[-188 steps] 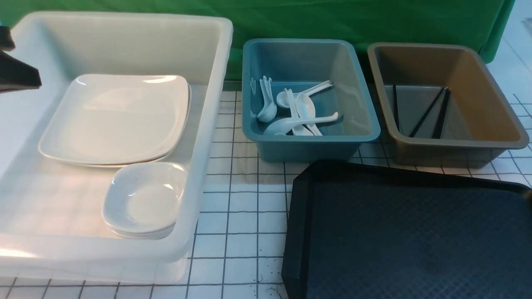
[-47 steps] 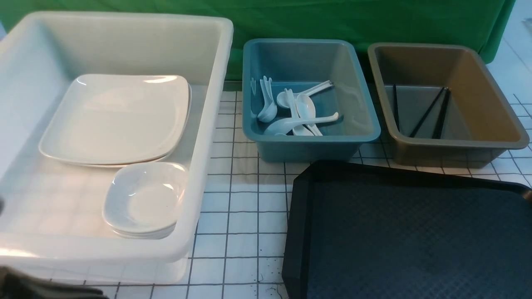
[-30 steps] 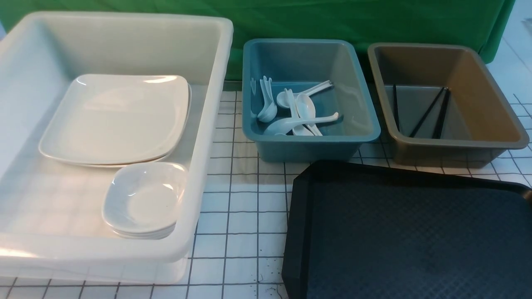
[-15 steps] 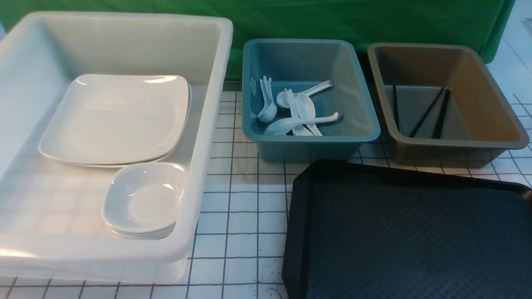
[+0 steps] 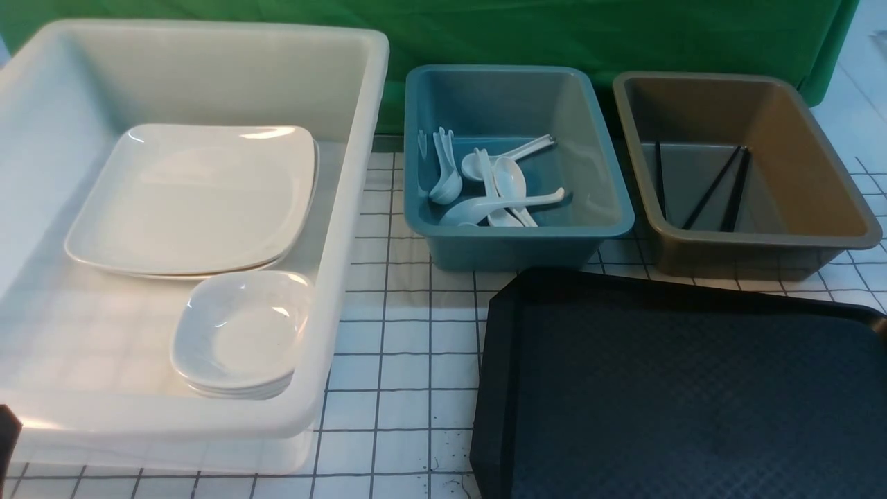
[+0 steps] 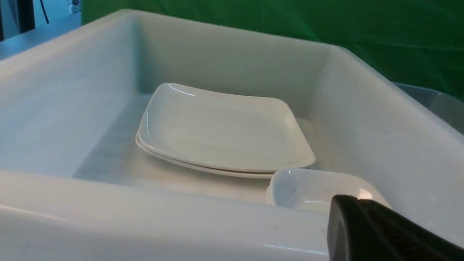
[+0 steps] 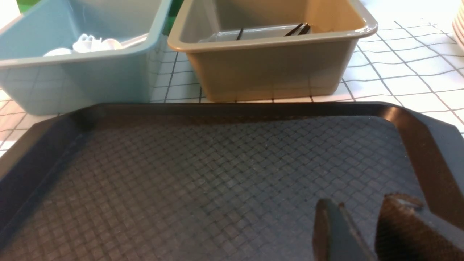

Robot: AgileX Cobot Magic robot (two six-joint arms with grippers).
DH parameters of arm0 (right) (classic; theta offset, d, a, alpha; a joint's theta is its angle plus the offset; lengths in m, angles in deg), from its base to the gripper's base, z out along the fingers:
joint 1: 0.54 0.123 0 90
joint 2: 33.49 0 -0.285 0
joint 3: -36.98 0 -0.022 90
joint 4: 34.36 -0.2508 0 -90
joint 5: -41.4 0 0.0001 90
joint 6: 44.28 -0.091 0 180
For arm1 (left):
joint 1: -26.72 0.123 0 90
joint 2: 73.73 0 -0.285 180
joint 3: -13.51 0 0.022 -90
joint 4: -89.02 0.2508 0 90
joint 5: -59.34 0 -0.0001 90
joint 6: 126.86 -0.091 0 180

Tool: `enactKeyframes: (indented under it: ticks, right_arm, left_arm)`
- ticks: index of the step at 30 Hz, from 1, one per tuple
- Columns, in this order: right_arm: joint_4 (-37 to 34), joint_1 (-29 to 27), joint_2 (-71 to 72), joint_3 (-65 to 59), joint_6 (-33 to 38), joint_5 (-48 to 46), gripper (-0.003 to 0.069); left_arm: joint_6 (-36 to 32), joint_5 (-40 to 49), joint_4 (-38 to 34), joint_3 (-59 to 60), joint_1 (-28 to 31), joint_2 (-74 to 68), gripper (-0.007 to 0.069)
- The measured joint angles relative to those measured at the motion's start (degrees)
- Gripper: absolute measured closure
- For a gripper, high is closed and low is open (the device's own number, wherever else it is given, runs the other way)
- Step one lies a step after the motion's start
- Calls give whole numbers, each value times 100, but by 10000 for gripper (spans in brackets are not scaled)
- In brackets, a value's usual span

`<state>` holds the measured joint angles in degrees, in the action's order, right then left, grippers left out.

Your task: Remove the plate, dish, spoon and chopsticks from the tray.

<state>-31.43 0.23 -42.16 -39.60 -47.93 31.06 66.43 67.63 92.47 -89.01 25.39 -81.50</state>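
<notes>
The black tray [image 5: 693,388] lies at the front right with nothing on it; it also fills the right wrist view [image 7: 217,174]. The large white plate [image 5: 194,197] lies on another in the white bin [image 5: 346,208], with stacked small dishes [image 5: 239,333] in front. Several white spoons [image 5: 485,190] lie in the blue bin [image 5: 513,239]. Black chopsticks [image 5: 714,186] lie in the brown bin [image 5: 748,256]. My left gripper [image 6: 348,201] hangs shut and empty at the white bin's near wall. My right gripper [image 7: 364,203] is slightly open and empty, low over the tray.
A green cloth [image 5: 554,34] hangs behind the bins. The table [image 5: 402,333] is white with a dark grid. A stack of white plate rims [image 7: 459,25] shows beyond the brown bin in the right wrist view. A dark bit of my left arm [image 5: 5,433] shows at the front left edge.
My left arm left the upper left, dropped to the front left corner and went out of view. A small dark part of it now shows again at the left edge.
</notes>
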Motion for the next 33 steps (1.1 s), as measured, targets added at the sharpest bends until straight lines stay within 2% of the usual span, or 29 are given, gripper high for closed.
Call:
enactKeyframes:
  ticks: [5,12,33]
  right_arm:
    - [0,0,0,0,0,0,417]
    - [0,0,0,0,0,0,417]
    - [0,0,0,0,0,0,417]
  left_arm:
    - [-262,474,67,5,53,0,624]
    - [-405,527,-12,5,457,0,623]
    - [-417,527,-60,5,463,0,621]
